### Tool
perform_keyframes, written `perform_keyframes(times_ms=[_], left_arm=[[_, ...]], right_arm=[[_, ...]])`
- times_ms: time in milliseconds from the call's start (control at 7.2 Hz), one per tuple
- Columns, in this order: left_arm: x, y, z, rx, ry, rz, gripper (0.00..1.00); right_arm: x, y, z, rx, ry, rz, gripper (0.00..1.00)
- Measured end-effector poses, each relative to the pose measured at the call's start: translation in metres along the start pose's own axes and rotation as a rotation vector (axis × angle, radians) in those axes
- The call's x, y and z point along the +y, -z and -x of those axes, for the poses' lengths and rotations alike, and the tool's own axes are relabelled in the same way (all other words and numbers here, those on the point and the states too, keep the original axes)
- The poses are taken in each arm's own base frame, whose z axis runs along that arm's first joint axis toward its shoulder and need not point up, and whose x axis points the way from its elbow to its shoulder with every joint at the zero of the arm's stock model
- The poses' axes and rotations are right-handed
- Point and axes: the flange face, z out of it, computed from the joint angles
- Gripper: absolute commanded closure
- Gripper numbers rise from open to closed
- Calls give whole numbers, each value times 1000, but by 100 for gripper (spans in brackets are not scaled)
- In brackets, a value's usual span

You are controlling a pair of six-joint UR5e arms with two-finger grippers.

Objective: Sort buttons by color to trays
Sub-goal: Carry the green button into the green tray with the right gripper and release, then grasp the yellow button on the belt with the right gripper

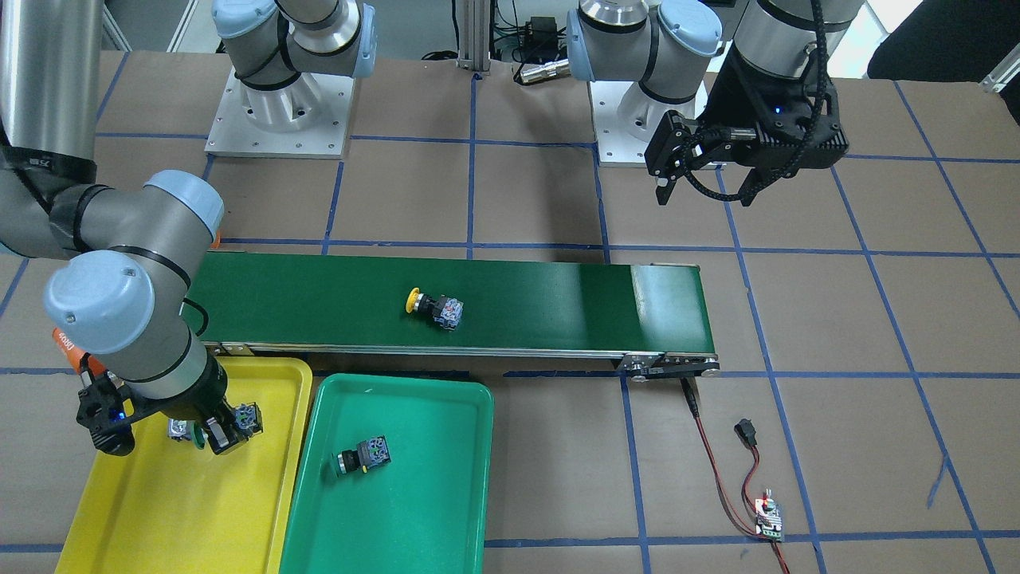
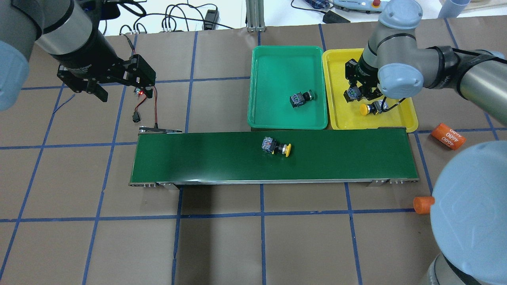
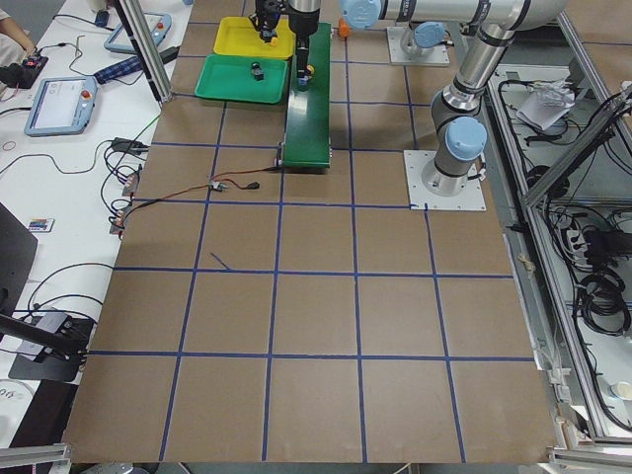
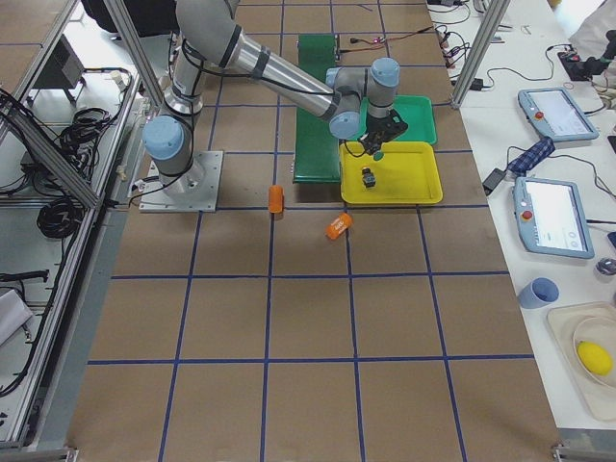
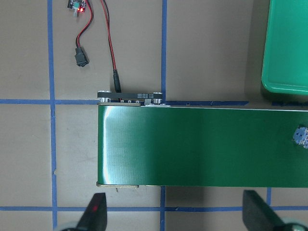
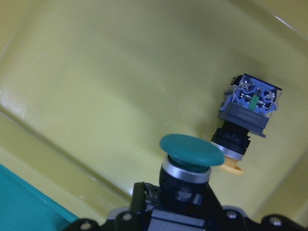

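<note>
My right gripper (image 2: 358,94) is shut on a green-capped button (image 6: 192,151) and holds it over the yellow tray (image 2: 336,118). A yellow-capped button (image 2: 370,108) lies on its side in that tray, just beside the held one. One green-capped button (image 2: 301,98) lies in the green tray (image 2: 277,49). Another yellow-capped button (image 2: 277,146) lies on the dark-green conveyor belt (image 2: 198,158), near its middle. My left gripper (image 2: 124,93) is open and empty, hovering high over the belt, near its left end.
Two orange cylinders (image 2: 447,135) (image 2: 423,204) lie on the table past the belt's right end. A small controller board (image 1: 769,518) with red and black wires runs to the belt's other end, below my left gripper.
</note>
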Motion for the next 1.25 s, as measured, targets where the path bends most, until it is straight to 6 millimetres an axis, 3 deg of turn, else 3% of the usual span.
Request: perform_keyframes(times_ms=[278,416,555,694,833,972,1249], left_arm=[[0,0,0,0,0,1,0],[0,0,0,0,0,1,0],[0,0,0,0,0,1,0],[0,0,0,0,0,1,0],[0,0,0,0,0,1,0],[-1,0,0,0,0,0,0],[-1,0,0,0,0,0,0]], right_arm=[[14,4,3,8,24,36,100],[35,11,15,-12,62,39,100],[64,15,32,-42,112,28,93],[91,16,46,-63,151,22,75],[112,10,56,-67,172,27,17],[129,2,63,-61,151,30,0],[143,1,68,-71,68,22,0]])
